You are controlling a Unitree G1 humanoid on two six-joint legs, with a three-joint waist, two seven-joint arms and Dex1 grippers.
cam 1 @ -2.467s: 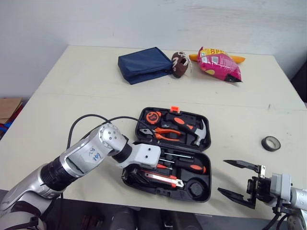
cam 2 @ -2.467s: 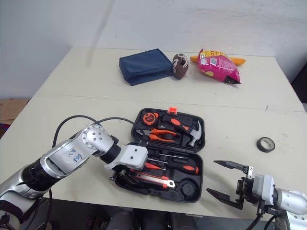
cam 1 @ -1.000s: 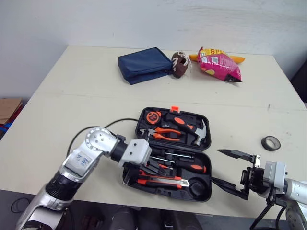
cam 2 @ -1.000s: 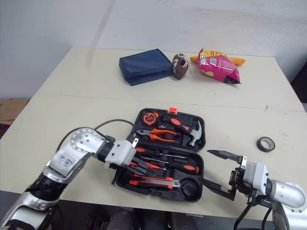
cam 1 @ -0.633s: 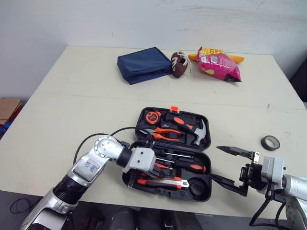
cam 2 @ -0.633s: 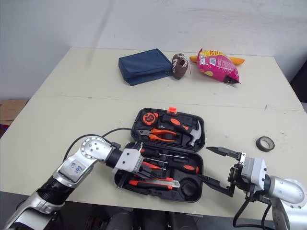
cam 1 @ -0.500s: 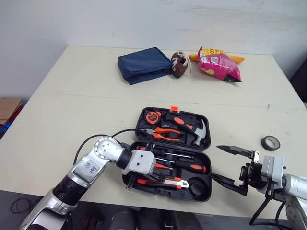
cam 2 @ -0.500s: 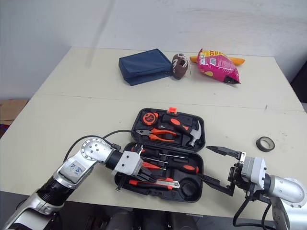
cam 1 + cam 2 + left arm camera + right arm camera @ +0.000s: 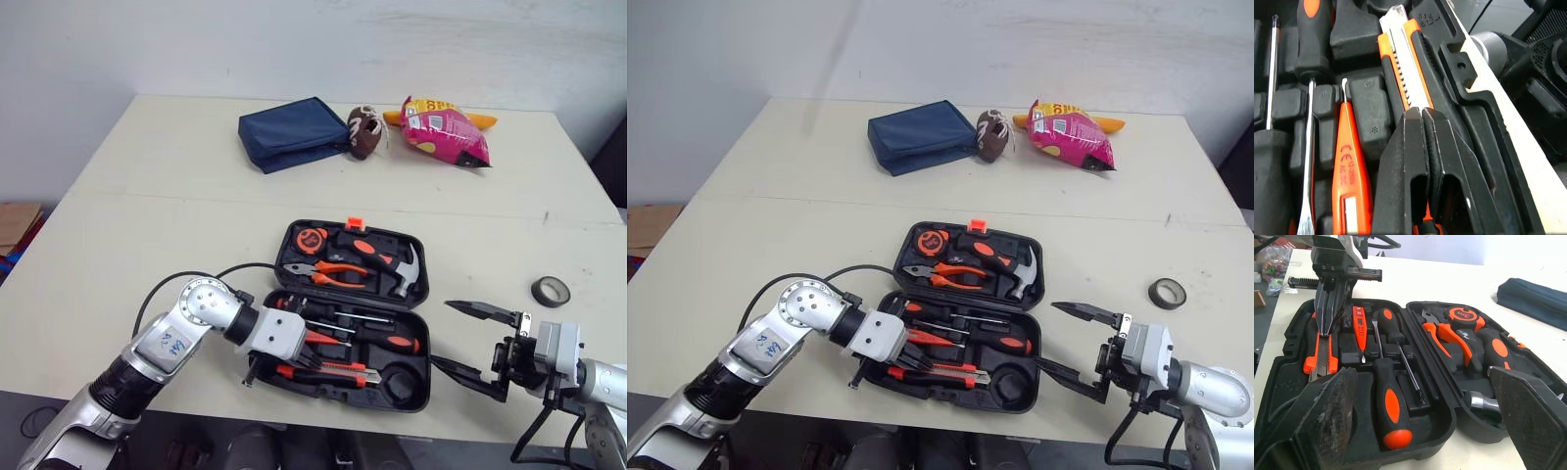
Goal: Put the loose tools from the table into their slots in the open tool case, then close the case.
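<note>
While tool case [image 9: 419, 399] lies open, utility knife [image 9: 1405, 73] slotted | left hand [image 9: 1418, 113] pinched together atop it; right hand [image 9: 443, 333] spread, empty

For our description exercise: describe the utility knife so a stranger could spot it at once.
Find the open tool case on the table, then its half nearer the robot. Along that half's front edge lies the utility knife. Unlike the round-handled screwdrivers beside it, it is flat, orange, with a silver notched strip down its middle.

Free to pass at 12 o'clock of case [image 9: 402, 385]; blocked at 3 by tape [image 9: 552, 290], at 4 by right gripper [image 9: 443, 333]; inside, at 7, by left gripper [image 9: 1420, 115] over knife [image 9: 1400, 54].
</note>
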